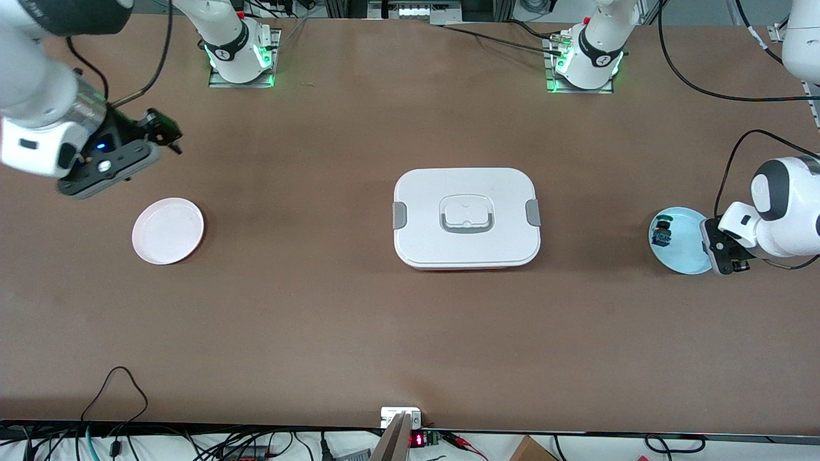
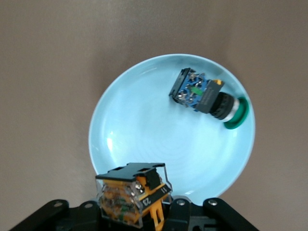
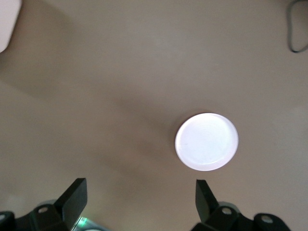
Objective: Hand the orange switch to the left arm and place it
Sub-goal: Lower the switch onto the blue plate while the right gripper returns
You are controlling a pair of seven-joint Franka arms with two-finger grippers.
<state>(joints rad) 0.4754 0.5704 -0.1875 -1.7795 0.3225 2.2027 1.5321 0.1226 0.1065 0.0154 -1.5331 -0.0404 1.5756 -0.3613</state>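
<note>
The orange switch (image 2: 132, 197) is held in my left gripper (image 2: 134, 209), lifted over the light blue plate (image 2: 144, 120). In the front view the left gripper (image 1: 724, 251) hangs over that plate's edge (image 1: 688, 253) at the left arm's end of the table, and the orange switch is hidden there. My right gripper (image 1: 168, 131) is open and empty, up in the air over the table at the right arm's end; the right wrist view shows its fingers wide apart (image 3: 139, 192). The white box (image 1: 466, 218) stands closed in the table's middle.
A blue switch with a green cap (image 2: 207, 96) lies in the light blue plate, also seen in the front view (image 1: 661, 235). An empty pink plate (image 1: 168, 230) sits near the right arm's end (image 3: 207, 141). Cables run along the table's edges.
</note>
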